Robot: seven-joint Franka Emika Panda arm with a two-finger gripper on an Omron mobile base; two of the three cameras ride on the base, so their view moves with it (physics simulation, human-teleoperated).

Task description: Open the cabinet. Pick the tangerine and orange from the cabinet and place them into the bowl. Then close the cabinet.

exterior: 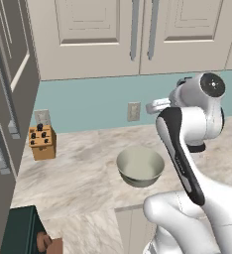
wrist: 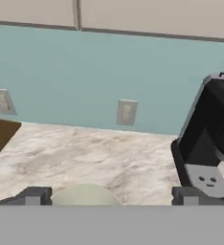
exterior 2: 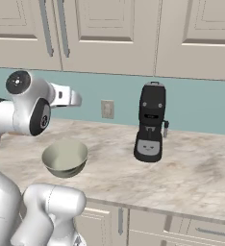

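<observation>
Marble counter (exterior: 78, 173) carries, from the left, a knife block (exterior: 42, 142), the bowl (exterior: 140, 166) and a black coffee machine (exterior 2: 151, 123). Above, the cabinet (exterior: 103, 34) has both doors shut. Gripper (wrist: 111, 196) spread wide, holding nothing, above the bowl.

Marbled beige counter (exterior: 83, 168) beneath teal wall; carrying bowl (exterior: 140, 166) centrally. Wooden knife block (exterior: 42, 142) far left; black coffee machine (exterior 2: 151, 122) right.

A: Where's the bowl (exterior: 140, 166)?
B: On the counter (exterior: 83, 168) before my arm, below the cabinet (exterior: 133, 34). Knife block (exterior: 42, 142) left, coffee machine (exterior 2: 151, 122) right, both nearer the wall.
</observation>
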